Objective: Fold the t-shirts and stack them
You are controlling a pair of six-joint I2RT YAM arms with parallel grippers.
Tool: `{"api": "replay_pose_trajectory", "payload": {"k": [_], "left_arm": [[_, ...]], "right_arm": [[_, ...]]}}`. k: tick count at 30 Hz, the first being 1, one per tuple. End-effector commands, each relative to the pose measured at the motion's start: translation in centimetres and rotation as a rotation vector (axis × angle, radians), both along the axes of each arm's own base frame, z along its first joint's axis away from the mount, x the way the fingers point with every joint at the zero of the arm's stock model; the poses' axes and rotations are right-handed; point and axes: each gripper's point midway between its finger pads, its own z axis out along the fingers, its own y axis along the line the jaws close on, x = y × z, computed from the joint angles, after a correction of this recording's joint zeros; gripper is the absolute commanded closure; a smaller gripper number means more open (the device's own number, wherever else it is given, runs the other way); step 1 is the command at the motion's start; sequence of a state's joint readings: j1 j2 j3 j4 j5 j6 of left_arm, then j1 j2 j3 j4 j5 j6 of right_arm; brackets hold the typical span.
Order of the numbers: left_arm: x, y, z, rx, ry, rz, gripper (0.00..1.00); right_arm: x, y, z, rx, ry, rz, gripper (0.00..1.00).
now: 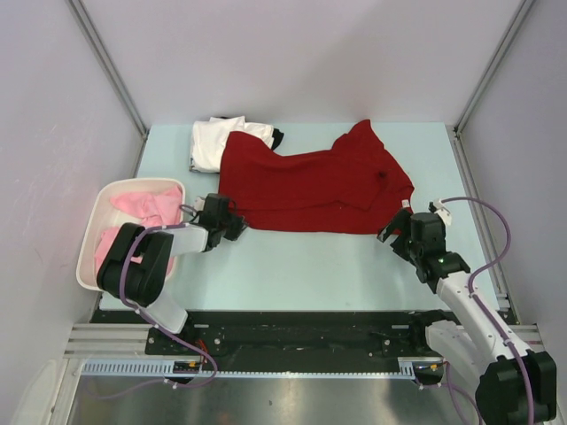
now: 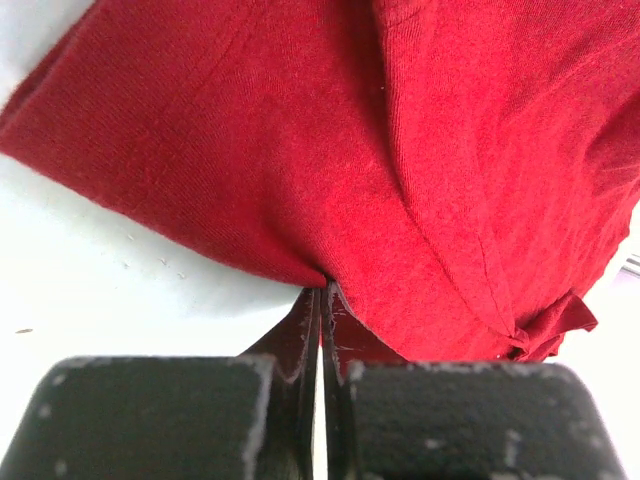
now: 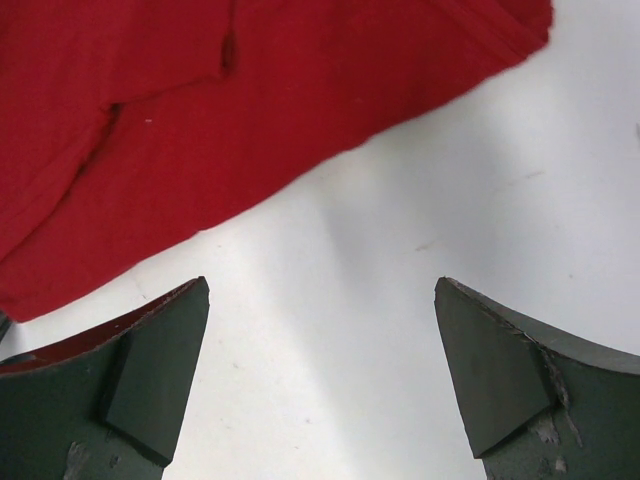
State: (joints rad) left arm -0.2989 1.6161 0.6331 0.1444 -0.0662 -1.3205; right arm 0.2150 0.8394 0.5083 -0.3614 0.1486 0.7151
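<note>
1. The left gripper (image 2: pixel 322 290) was shut tight on the near left edge of the dark red t-shirt (image 1: pixel 310 181). I think it held that corner so it could lift it for a fold.
2. Its arm was bent and low, reaching over from beside the white basket (image 1: pixel 89 257).
3. The right gripper (image 3: pixel 322 285) was wide open and held nothing. It sat just beside the shirt's near right corner, likely ready to grab there.
4. Its arm stretched forward and tipped down at the table (image 1: pixel 301 266).
5. The red shirt lay spread out mid-table, touching a white t-shirt (image 1: pixel 208 143). A pink t-shirt (image 1: pixel 142 205) sat in the basket.
</note>
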Motion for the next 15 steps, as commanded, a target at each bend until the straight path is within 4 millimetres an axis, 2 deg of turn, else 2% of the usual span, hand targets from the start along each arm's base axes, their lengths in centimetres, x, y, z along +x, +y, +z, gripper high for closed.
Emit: {"api": "replay_pose_trajectory", "payload": {"k": [1, 3, 4, 5, 6, 7, 8, 9, 11, 15], "left_arm": [[-4.7, 2.1, -4.2, 0.098, 0.206, -0.008, 1.00], [-4.8, 2.0, -4.0, 0.096, 0.205, -0.018, 0.96], [-4.9, 2.1, -3.8, 0.103, 0.204, -0.025, 0.88], [-4.9, 2.2, -3.7, 0.107, 0.203, -0.026, 0.64], [-5.0, 2.3, -3.7, 0.112, 0.205, -0.024, 0.55], [-5.2, 2.3, -3.8, 0.115, 0.213, -0.025, 0.49], [-5.3, 2.3, -3.8, 0.117, 0.218, -0.025, 0.38], [-5.3, 2.4, -3.9, 0.119, 0.225, -0.021, 0.32], [-5.5, 2.5, -4.3, 0.123, 0.249, -0.019, 0.27], [-5.4, 2.7, -5.2, 0.131, 0.282, -0.011, 0.29]], "right_arm": [[-0.8, -0.6, -1.8, 0.032, 0.059, -0.056, 0.00], [-0.6, -0.4, -1.9, 0.041, 0.055, -0.049, 0.00], [-0.6, -0.2, -1.9, 0.045, 0.056, -0.043, 0.00], [-0.4, -0.2, -1.8, 0.048, 0.049, -0.041, 0.00], [-0.4, -0.2, -1.7, 0.048, 0.047, -0.043, 0.00], [-0.4, -0.1, -1.7, 0.051, 0.043, -0.039, 0.00], [-0.2, 0.0, -1.5, 0.055, 0.036, -0.036, 0.00], [-0.2, 0.0, -1.4, 0.058, 0.032, -0.036, 0.00], [-0.2, 0.1, -1.3, 0.061, 0.029, -0.032, 0.00], [-0.5, 0.2, -1.3, 0.063, 0.030, -0.025, 0.00]]}}
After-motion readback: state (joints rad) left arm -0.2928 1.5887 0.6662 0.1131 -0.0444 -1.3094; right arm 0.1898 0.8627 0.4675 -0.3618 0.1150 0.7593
